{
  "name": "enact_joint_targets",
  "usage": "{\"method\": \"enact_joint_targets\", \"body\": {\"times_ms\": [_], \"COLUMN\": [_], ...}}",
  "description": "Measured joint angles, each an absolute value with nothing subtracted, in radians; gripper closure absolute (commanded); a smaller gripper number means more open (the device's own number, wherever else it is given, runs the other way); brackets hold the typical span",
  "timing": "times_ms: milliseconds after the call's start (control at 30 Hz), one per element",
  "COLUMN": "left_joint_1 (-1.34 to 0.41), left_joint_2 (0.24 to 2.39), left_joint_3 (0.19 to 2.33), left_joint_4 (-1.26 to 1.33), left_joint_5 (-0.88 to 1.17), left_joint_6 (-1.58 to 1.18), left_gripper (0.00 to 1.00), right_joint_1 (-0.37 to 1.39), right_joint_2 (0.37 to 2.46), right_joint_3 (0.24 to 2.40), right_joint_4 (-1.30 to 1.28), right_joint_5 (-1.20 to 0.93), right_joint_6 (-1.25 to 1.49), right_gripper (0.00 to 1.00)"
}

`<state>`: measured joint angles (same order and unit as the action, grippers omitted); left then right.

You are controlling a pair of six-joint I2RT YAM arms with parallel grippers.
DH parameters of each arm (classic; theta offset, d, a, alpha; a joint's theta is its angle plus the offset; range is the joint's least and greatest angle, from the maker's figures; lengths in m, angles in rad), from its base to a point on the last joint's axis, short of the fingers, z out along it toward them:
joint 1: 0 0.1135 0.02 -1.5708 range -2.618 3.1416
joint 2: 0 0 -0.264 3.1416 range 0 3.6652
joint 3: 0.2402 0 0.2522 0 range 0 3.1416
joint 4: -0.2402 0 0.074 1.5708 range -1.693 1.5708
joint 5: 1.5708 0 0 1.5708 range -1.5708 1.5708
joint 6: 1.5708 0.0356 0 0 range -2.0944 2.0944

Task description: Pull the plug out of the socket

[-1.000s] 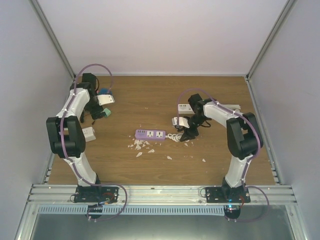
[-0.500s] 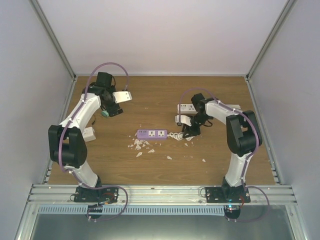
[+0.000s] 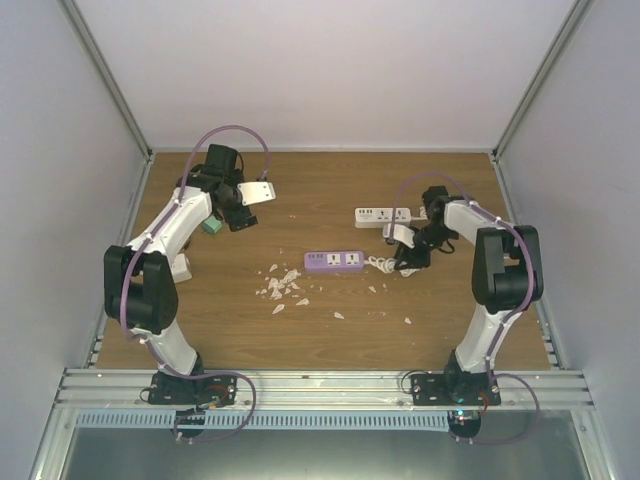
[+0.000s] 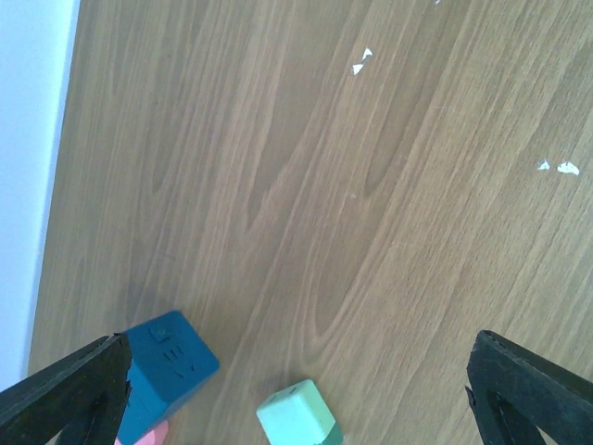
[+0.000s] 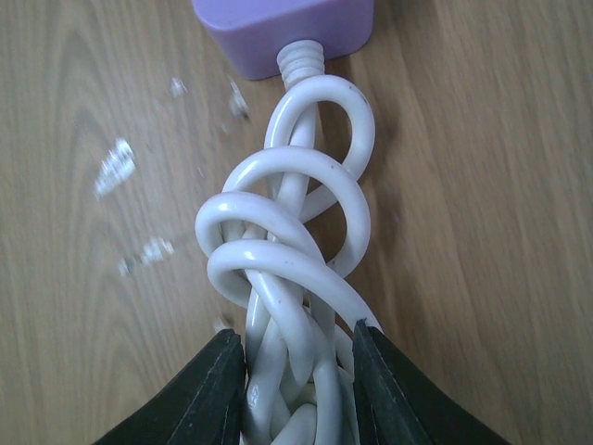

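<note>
- The left gripper (image 4: 296, 366) hangs over the wooden table (image 4: 306, 185), its black fingers (image 4: 69, 394) spread wide.
- A blue socket cube (image 4: 167, 371) sits just beside the left finger.
- A mint-green cube (image 4: 296, 415) lies near it.
- White flecks (image 4: 361, 63) dot the wood.

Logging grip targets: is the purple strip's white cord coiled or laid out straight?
Coiled: the white cord loops over itself in a bundle between the purple strip and the right gripper.

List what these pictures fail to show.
Right wrist: purple plastic power strip, sockets cut off by top edge.
Right wrist: white coiled cable, lower end hidden inside the right gripper.
Left wrist: blue cube adapter, corner behind the left gripper.
</note>
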<state>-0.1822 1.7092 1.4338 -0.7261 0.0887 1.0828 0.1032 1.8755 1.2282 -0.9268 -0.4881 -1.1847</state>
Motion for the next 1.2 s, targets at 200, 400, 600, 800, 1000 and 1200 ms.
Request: {"method": "enact_joint_targets", "body": {"times_ms": [200, 400, 600, 800, 1000, 1200], "left_joint_1": [-0.204, -0.216, -0.236, -0.236, -0.236, -0.236], "left_joint_2": [1.742, 1.754, 1.763, 1.776, 1.784, 1.784], "left_joint_3": [1.446, 1.472, 1.473, 1.474, 1.484, 1.49], "left_joint_4": [-0.715, -0.702, -0.691, -0.683, -0.667, -0.658], "left_joint_5": [0.089, 0.089, 0.089, 0.089, 0.09, 0.093], "left_joint_6": [1.066, 1.054, 1.054, 1.046, 1.027, 1.014], "left_gripper": [0.01, 0.01, 0.01, 0.01, 0.01, 0.01], "right_joint_1": [-0.036, -0.157, -0.251, -0.315, -0.337, -0.347], "right_joint_2": [1.872, 1.874, 1.916, 1.946, 1.979, 1.998], "right_joint_3": [1.227, 1.243, 1.314, 1.36, 1.407, 1.433], "right_joint_4": [-0.943, -0.96, -0.98, -0.978, -0.982, -0.963], "right_joint_5": [-0.448, -0.385, -0.31, -0.254, -0.223, -0.196], "right_joint_6": [-1.287, -1.419, -1.522, -1.601, -1.645, -1.671], "right_gripper": [0.67, 0.67, 0.67, 0.66, 0.63, 0.44]}}
